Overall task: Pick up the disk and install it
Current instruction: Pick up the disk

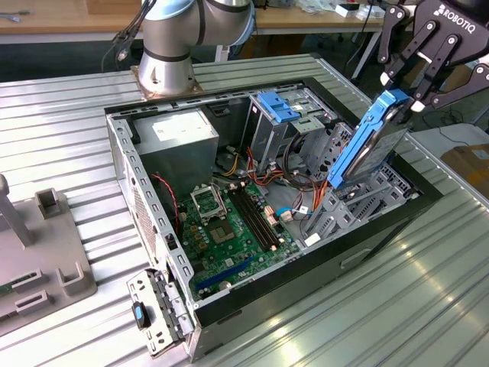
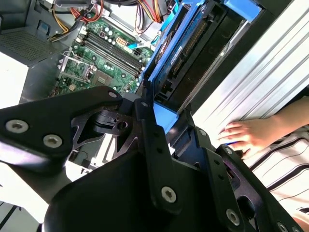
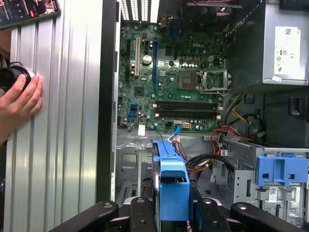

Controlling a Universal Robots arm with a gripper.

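The disk (image 1: 372,141), edged with blue rails, hangs tilted over the drive bay at the open computer case's (image 1: 126,164) end on the exterior view's right. My gripper (image 1: 403,99) is shut on its upper end. The disk's lower end is close above the bay's metal frame (image 1: 348,206); whether they touch is unclear. In the first wrist view the disk's blue rail (image 3: 171,186) runs out between my black fingers (image 3: 137,210), toward the motherboard (image 3: 174,82). In the second wrist view the disk's dark underside (image 2: 198,46) extends beyond my gripper (image 2: 161,123).
A grey power supply box (image 1: 179,138) fills the case's far corner. A light-blue latch (image 1: 279,107) tops the neighbouring bay. Loose cables (image 1: 298,172) lie beside the bay. A person's hand (image 3: 19,101) rests on the ribbed table (image 1: 69,115). A grey fixture (image 1: 38,252) stands at the exterior view's left.
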